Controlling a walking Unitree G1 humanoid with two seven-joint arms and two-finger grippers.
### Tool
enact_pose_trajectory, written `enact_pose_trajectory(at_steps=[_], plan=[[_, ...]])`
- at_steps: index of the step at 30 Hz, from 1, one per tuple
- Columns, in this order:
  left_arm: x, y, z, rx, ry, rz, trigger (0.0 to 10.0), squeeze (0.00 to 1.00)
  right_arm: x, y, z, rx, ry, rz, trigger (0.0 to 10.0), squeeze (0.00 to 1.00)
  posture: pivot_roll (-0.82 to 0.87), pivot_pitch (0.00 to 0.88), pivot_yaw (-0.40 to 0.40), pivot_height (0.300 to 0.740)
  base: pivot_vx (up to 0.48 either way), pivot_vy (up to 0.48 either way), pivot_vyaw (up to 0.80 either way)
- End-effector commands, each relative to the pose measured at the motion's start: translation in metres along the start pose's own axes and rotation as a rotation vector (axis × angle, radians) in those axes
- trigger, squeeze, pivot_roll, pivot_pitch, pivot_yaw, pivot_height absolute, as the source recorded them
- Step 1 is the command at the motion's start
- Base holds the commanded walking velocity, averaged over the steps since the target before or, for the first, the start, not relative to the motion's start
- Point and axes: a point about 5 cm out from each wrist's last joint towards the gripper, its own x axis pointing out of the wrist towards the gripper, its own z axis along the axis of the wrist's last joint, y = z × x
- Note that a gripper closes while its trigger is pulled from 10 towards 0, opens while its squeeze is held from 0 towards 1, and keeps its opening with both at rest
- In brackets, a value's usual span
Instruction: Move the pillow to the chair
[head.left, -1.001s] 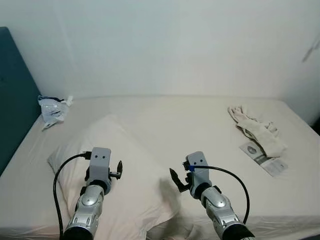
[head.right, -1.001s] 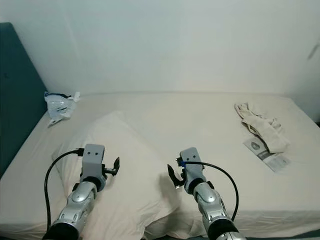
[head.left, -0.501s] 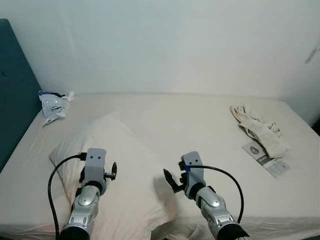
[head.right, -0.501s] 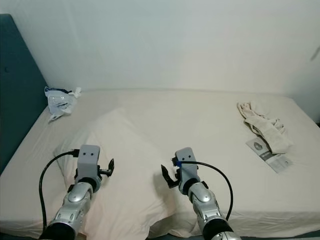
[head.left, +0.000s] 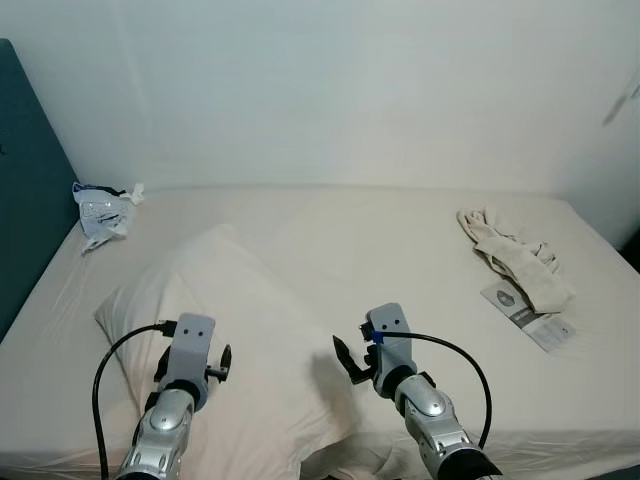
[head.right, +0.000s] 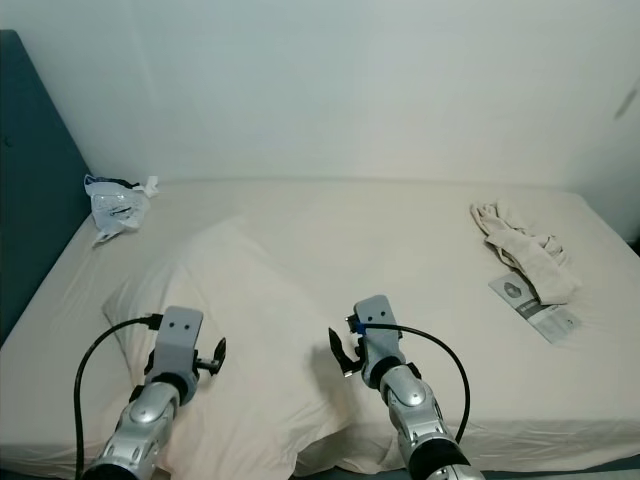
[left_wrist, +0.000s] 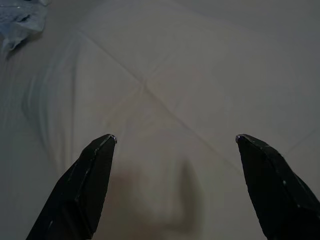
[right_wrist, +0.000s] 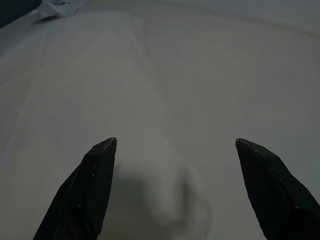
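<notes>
Left gripper (head.left: 222, 362) has drawn back nearer, both it and right gripper (head.left: 345, 357) spread open over the pillow (head.left: 225, 330), so 1 shallow pinch could slip.

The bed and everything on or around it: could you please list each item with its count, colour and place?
bed: one, cream sheet, spans the view below the wall
pillow: one, cream, on the bed's near left part, under both hands
plastic bag: one, clear with bluish tint, crumpled, far left corner of the bed by the headboard
headboard: one, dark teal, along the bed's left side
cloth: one, off-white, crumpled, on the bed's far right part
leaflet: one, white and grey, beside the cloth on its near side
wall: one, white, behind the bed
left hand: one, black fingers open, above the pillow
right hand: one, black fingers open, above the pillow's right edge
</notes>
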Motion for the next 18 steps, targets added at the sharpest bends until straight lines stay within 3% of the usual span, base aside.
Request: enact_pose_trajectory(at_steps=[1, 18], plan=[[-0.005, 0.005, -0.005, -0.017, 0.014, 0.021, 10.0, 0.0, -0.002, 0.004, -0.003, 0.006, -0.008, 0.0, 10.0, 0.0, -0.01, 0.053, -0.043, 0.74, 0.0, 0.0, 0.0], [-0.012, 0.007, -0.007, -0.037, -0.005, 0.057, 10.0, 0.0, -0.009, 0.021, -0.016, 0.043, 0.002, 0.026, 10.0, 0.0, 0.01, 0.022, -0.038, 0.74, 0.0, 0.0, 0.0]])
